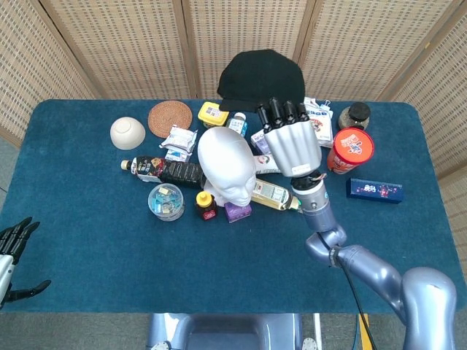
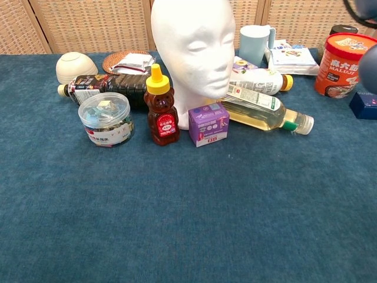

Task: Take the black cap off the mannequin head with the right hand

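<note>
The black cap [image 1: 260, 78] hangs in the air above the table's far side, held by my right hand [image 1: 290, 141], whose fingers grip its near edge. The white mannequin head [image 1: 228, 173] [image 2: 194, 50] stands bare among the clutter, below and to the left of the cap. In the chest view the cap and the right hand are out of frame; only a dark bit of the arm shows at the top right. My left hand [image 1: 13, 251] hangs at the table's near left edge with its fingers apart and nothing in them.
Around the head stand a honey bear bottle [image 2: 162, 106], a purple box [image 2: 209, 124], a clear tub [image 2: 106, 118] and lying bottles [image 2: 265, 109]. A red cup [image 1: 349, 149], a blue box [image 1: 374, 190], a mug [image 2: 254, 44] and a bowl [image 1: 127, 133] lie further out.
</note>
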Tool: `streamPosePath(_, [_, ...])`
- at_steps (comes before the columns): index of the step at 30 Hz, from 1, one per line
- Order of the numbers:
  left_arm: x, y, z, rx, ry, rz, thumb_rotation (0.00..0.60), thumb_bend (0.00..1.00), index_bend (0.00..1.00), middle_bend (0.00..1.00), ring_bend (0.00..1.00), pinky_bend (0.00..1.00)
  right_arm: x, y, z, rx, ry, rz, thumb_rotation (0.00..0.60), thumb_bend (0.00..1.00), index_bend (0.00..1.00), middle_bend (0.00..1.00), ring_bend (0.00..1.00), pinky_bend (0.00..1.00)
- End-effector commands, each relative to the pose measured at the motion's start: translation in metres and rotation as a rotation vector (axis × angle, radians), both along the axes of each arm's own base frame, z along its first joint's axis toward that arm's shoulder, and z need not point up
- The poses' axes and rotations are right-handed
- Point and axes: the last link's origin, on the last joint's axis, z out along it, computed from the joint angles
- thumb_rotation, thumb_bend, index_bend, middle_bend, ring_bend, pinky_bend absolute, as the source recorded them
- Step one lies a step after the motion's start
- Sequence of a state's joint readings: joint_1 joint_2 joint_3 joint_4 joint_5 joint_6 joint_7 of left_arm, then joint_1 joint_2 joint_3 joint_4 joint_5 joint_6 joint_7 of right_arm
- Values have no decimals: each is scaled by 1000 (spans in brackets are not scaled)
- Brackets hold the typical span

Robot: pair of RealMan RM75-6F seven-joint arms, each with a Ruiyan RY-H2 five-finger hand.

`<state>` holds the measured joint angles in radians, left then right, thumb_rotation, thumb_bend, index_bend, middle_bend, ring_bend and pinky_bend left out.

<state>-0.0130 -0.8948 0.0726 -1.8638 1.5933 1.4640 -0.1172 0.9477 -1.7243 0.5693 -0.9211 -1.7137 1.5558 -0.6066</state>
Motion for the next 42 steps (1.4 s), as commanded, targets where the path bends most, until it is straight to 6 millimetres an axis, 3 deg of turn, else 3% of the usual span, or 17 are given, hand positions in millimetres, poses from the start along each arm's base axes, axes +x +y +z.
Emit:
streamPosePath(1, [1,-1,-2,-24,-5,-6,600,76,0,0,0,0,-30,-8,21,-61,87,-62,600,642,676,697,718,828])
streamPosePath(6, [3,-2,-4,-15,3,-15,600,75,0,0,0,0,-66,-2,22,-41,183,-89,600,641,676,698,718,828])
streamPosePath(9, [3,-2,-7,-19,9,-13,600,75,0,0,0,0,-96,9,4,29,235,-137,600,642,676,701,720,829])
streamPosePath(13, [4,-4,-8,-27,14,-19,600,75,0,0,0,0,-117,21,-18,111,248,-157,600,642,677,707,725,833])
streamPosePath(22, [5,-5,-9,-43,11,-16,600,75,0,0,0,0,-138,36,-50,216,292,-157,600,684,679,711,723,832])
streamPosePath(27, [3,-5,-8,-43,6,-10,600,74,0,0,0,0,-150,56,-65,289,328,-150,600,703,676,699,703,818])
streamPosePath(29, [3,-5,-7,-40,3,-7,600,74,0,0,0,0,-154,61,-66,306,346,-162,600,689,605,666,661,791])
streamPosePath(31, [3,-4,-7,-36,-1,-5,600,75,0,0,0,0,-159,70,-68,356,350,-202,600,637,419,584,563,746])
streamPosePath(32, [3,-4,-6,-34,-2,-5,600,75,0,0,0,0,-160,75,-69,395,340,-220,600,553,289,514,485,712])
streamPosePath(33, [3,-5,-6,-33,-4,-5,600,75,0,0,0,0,-161,81,-68,436,332,-243,600,414,182,438,404,674])
streamPosePath(36, [3,-5,-5,-32,-8,-6,600,76,0,0,0,0,-160,94,-62,505,332,-285,600,53,38,268,231,571])
streamPosePath(38, [3,-6,-4,-32,-8,-3,600,75,0,0,0,0,-161,103,-58,564,313,-324,600,0,13,188,154,503])
streamPosePath(42, [2,-6,-2,-23,-13,2,600,74,0,0,0,0,-163,125,-42,675,222,-357,600,0,0,87,68,387])
